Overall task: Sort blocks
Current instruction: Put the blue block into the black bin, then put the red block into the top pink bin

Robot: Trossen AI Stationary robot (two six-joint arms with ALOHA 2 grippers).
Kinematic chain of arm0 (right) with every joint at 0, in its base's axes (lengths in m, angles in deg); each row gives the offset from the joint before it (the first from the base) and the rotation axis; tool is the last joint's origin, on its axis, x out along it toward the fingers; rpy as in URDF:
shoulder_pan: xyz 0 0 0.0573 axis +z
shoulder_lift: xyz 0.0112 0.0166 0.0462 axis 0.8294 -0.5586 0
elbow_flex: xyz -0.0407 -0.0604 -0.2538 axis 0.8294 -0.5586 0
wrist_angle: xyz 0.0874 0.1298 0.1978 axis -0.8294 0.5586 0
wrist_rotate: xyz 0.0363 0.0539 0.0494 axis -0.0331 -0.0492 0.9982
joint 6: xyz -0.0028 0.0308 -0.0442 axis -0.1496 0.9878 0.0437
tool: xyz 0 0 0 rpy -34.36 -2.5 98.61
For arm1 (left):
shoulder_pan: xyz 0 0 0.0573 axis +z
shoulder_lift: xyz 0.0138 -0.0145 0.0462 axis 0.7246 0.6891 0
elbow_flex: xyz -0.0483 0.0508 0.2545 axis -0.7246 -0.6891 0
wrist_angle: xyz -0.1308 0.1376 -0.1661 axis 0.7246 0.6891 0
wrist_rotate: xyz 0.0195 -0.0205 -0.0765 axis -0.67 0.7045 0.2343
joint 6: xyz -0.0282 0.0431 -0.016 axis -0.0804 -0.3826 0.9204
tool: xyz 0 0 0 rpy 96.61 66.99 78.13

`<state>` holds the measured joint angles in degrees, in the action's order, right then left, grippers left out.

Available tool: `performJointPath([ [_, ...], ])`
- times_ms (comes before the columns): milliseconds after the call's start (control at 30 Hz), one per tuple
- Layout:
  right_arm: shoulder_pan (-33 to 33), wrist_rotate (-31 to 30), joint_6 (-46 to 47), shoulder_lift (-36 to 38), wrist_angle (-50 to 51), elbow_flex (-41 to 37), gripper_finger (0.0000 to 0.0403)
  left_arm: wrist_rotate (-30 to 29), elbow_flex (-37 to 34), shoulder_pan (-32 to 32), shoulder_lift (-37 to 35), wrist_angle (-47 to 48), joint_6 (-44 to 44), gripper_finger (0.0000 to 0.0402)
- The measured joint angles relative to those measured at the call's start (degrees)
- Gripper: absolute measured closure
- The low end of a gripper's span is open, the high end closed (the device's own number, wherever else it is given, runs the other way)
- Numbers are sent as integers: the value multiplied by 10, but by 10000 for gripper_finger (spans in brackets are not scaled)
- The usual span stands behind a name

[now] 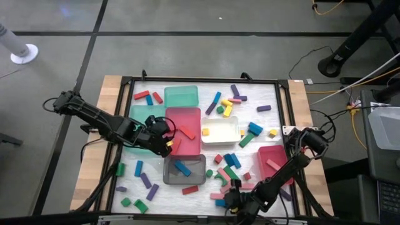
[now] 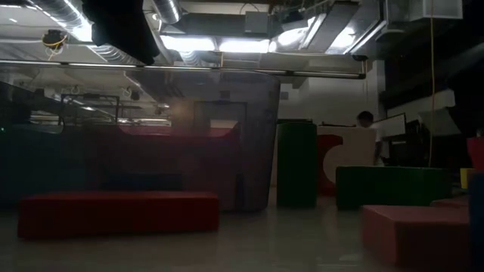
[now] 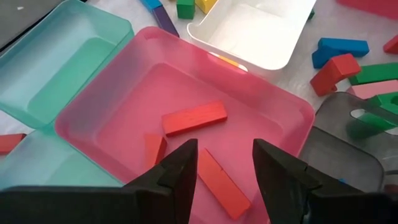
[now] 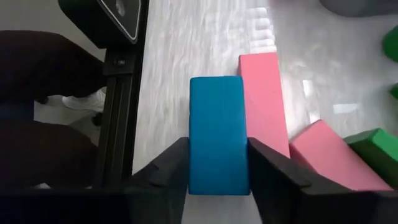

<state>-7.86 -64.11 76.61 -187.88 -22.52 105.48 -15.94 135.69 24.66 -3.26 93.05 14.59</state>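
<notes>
Left of centre in the high view, the left hand hovers over the red tray with its fingers released and nothing between them. Three red bars lie flat on the tray's glossy translucent floor, so this side reads as a drop already made; the likely next call is a fresh block from the counter.

The trays are shallow moulded plastic with rounded corners: green, white, smoked grey, pink. The blocks are matt, solid-coloured bars, scattered mostly right of centre and along the upper edge; a few already sit in trays.

At the lower middle of the high view, the right hand works in a cluster of loose pieces. In its wrist view a blue bar stands lengthwise between the dark fingers, which flank both long sides, closing on it; a firm clamp cannot be confirmed. Two pink bars lie just beside. Judged next: finish the grasp, lift clear without dragging the pink neighbour, and carry the bar to the grey tray, which already holds a blue piece
</notes>
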Motion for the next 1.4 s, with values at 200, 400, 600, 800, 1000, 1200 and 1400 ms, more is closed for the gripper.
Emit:
performJointPath([
  [200,-10,16,0,4,-6,1,280,0,0,0,0,0,0,258],
  [400,-31,32,-36,30,19,36,280,0,0,0,0,-1,-2,258],
  [600,-65,12,-161,55,53,92,264,0,0,0,0,-1,-2,258],
  [800,-128,-11,-288,56,38,113,268,0,0,0,0,-2,-2,258],
  [1000,-193,5,-299,56,37,113,240,0,0,-11,0,-2,1,258],
  [1200,-239,101,-299,56,37,113,216,0,0,-29,0,-2,2,258],
  [1400,-259,162,-280,59,43,113,211,0,0,-46,0,-1,7,258],
])
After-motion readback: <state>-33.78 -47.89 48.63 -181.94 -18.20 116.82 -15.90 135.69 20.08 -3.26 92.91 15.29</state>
